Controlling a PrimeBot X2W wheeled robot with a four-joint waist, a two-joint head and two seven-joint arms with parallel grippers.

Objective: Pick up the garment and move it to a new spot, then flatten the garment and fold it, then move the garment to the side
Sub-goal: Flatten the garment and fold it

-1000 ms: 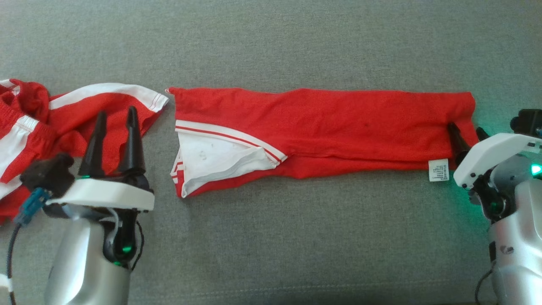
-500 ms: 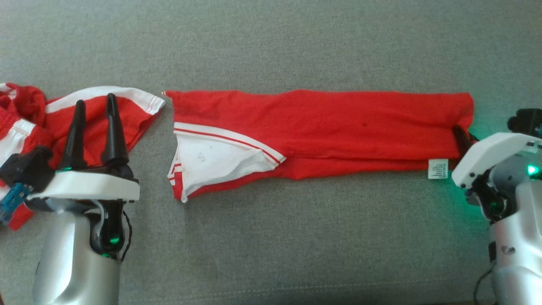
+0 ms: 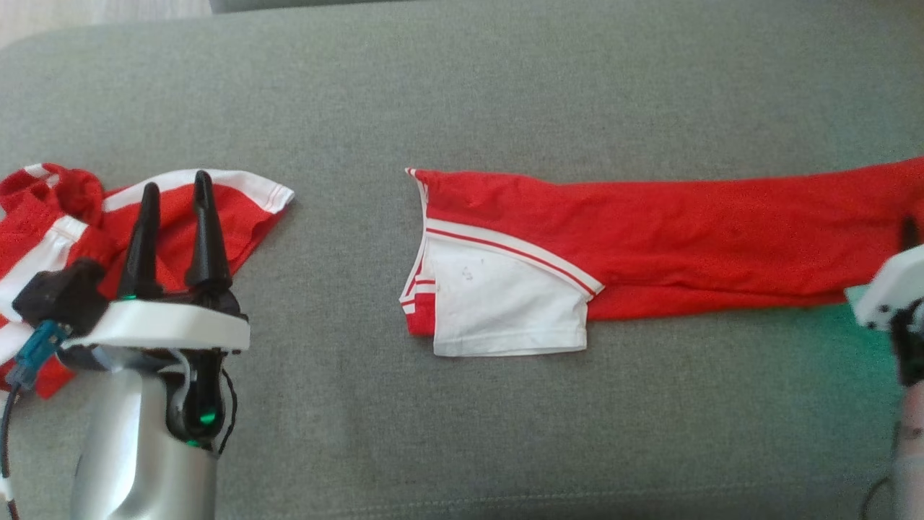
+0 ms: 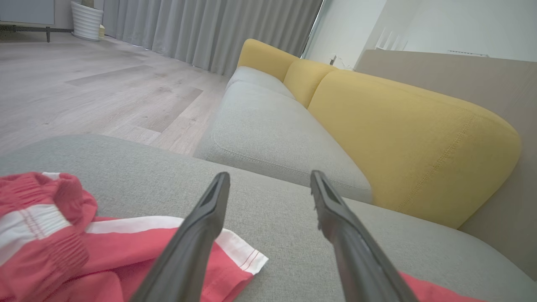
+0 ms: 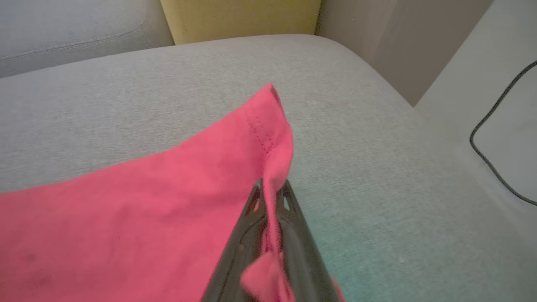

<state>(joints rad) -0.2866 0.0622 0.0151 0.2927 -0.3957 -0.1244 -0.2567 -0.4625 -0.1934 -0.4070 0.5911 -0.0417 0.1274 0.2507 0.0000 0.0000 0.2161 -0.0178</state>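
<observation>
The garment (image 3: 650, 238) lies on the grey cushion (image 3: 462, 94) as a long red strip folded lengthwise. Its white, striped-trim armhole end (image 3: 505, 303) points left, and its right end runs to the picture's edge. My right gripper (image 3: 908, 232) is shut on that right end. In the right wrist view the red hem (image 5: 268, 126) is pinched between the closed fingers of the right gripper (image 5: 270, 186), lifted slightly off the cushion. My left gripper (image 3: 177, 184) stands open at the lower left, above the red shorts, nothing between the fingers of the left gripper (image 4: 269, 176).
Red shorts with white bands (image 3: 238, 209) lie bunched at the far left, also seen as shorts (image 4: 42, 235) beside my left fingers. A yellow sofa back (image 4: 398, 126) and wooden floor (image 4: 84, 84) lie beyond the cushion. A black cable (image 5: 495, 138) runs past the cushion's right edge.
My right gripper has shut on the garment's right end and pulled it to the right, so the gap to the shorts has widened. The white armhole flap now lies flatter. The camera has shifted too.
</observation>
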